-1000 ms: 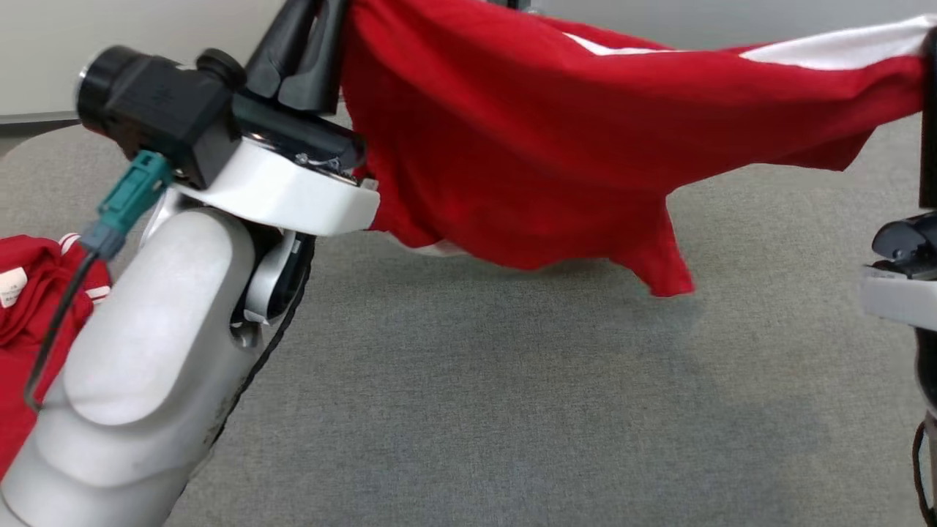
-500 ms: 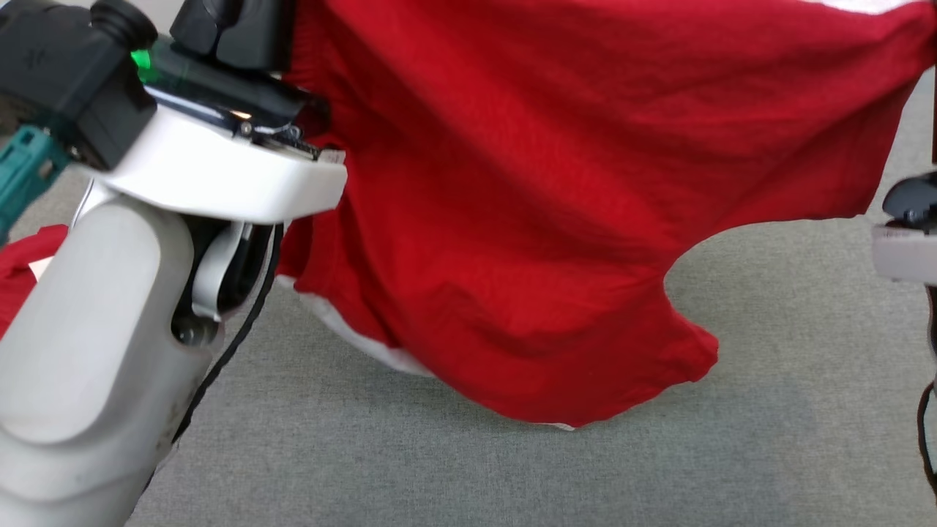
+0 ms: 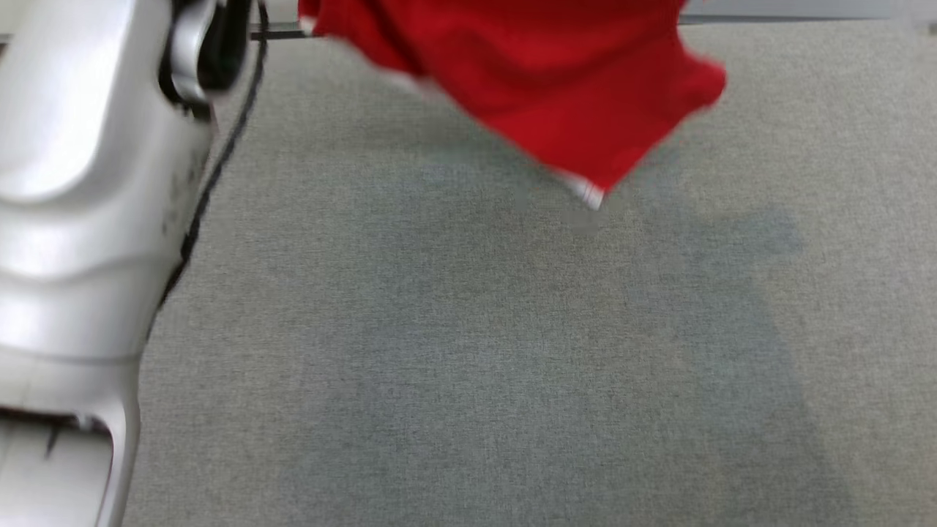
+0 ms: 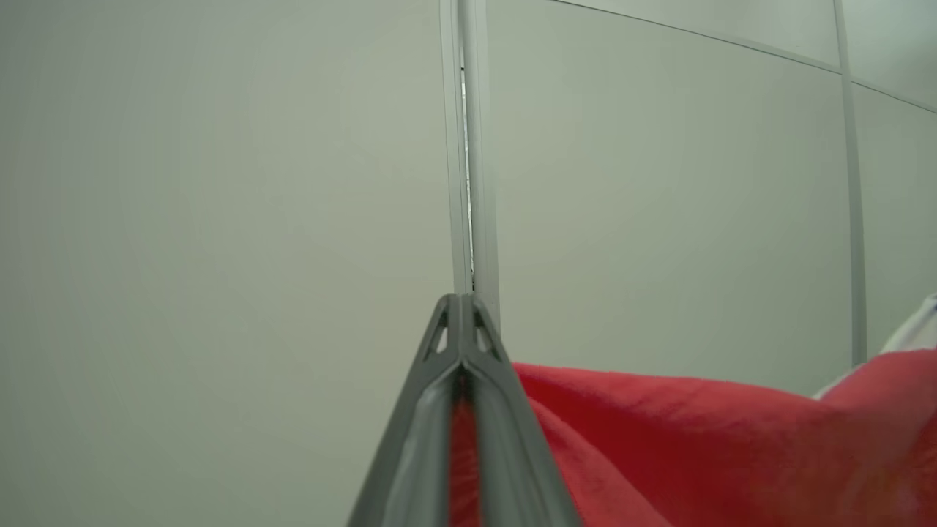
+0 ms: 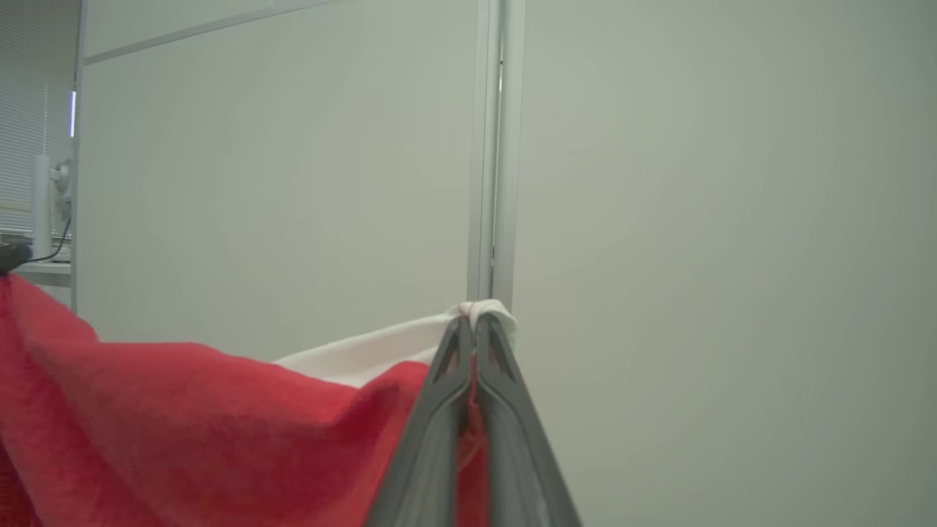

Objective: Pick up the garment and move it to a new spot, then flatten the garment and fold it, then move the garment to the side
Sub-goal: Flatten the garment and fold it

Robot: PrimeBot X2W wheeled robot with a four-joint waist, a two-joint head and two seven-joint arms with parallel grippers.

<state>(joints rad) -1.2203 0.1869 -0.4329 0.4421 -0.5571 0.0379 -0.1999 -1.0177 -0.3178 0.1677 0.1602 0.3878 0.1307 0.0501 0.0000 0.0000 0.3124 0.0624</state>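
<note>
Garment [image 3: 571,95], red with white trim, hangs in the air above the grey desk [image 3: 512,380], held up by both arms. My left claw [image 4: 461,300] is pinched tight on a red edge, my right claw [image 5: 474,322] on a white-trimmed corner. I judge the pick-up done and this the carry to a new spot; laying down, flattening, folding and shifting aside all remain.
</note>
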